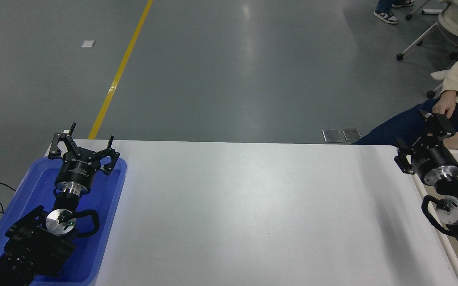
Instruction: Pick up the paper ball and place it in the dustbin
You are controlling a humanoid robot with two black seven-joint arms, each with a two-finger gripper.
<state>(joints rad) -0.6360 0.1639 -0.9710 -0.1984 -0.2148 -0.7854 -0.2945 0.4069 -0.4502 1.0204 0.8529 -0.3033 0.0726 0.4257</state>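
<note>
Left gripper [82, 143] is parked over the blue tray [109, 206] at lower left, fingers spread wide, nothing held. Right gripper [420, 137] is seen at the table's [253, 206] far right corner, above the dustbin [420, 182] rim; its jaw state cannot be told. Paper ball cannot be seen. A seated person's hand [443, 106] is just behind the right gripper.

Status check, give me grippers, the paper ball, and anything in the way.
Left gripper open, parked over blue tray. Right gripper open at dustbin edge, holding nothing. Paper ball not in sight. Table unobstructed.
</note>
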